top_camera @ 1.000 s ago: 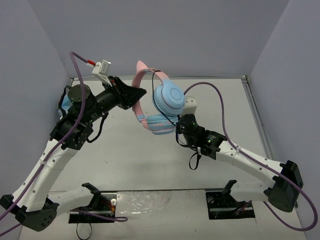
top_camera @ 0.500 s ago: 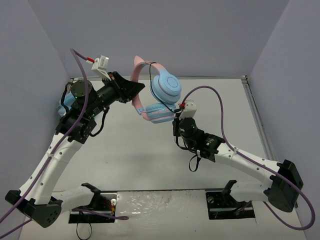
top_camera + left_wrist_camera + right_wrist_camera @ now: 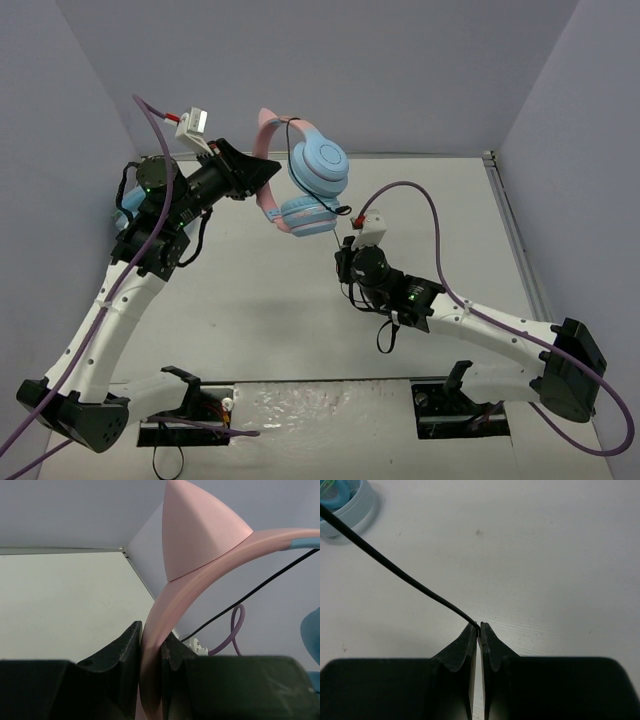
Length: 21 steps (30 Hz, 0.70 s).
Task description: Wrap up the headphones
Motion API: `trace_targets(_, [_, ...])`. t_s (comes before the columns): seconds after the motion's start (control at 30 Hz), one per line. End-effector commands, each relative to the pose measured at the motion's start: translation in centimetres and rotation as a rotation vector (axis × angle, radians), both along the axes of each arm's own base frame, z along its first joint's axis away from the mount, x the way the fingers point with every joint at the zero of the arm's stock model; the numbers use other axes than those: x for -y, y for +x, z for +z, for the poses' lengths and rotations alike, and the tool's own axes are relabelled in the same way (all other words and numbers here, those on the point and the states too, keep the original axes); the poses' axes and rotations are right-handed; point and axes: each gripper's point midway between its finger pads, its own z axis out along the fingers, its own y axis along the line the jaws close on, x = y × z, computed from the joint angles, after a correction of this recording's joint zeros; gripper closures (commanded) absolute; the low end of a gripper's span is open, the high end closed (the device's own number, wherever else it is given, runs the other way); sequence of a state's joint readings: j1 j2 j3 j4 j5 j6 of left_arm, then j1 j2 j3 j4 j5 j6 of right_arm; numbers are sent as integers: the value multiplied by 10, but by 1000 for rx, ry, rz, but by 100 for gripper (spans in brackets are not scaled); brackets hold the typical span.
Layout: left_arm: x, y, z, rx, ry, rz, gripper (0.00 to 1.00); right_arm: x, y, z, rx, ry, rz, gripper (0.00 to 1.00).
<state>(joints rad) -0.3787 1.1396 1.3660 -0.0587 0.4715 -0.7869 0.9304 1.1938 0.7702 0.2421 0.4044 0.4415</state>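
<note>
The headphones have a pink cat-eared headband and round light blue ear cups. They hang in the air above the back of the table. My left gripper is shut on the headband, which shows between its jaws in the left wrist view, below a pink ear. My right gripper is low, in front of the headphones, shut on the thin black cable at its fingertips. The cable runs up and to the left from the right gripper's jaws to the ear cups.
A light blue round item lies on the white table at the top left of the right wrist view. A light blue thing also shows behind the left arm. Grey walls close the table at the back and sides. Purple arm cables loop overhead.
My left gripper has carried the headphones toward the back. My right gripper has moved left and toward the front with the cable pinched in it.
</note>
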Motion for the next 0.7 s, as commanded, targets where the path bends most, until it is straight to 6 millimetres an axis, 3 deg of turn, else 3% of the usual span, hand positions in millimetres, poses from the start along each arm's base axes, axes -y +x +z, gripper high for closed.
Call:
trace_targets(0.0, [-9,-33,97,266,-162,-41,100,3,2,0,18,-12,-28,98])
trace_targets(0.47, [-14,-95,115,387,-45,-157,100,-32,37,44,165,-84,17,98])
trace_targets(0.67, [-18,-111,110,378,-2,-175,100,-42,49,57,211,-112,10,94])
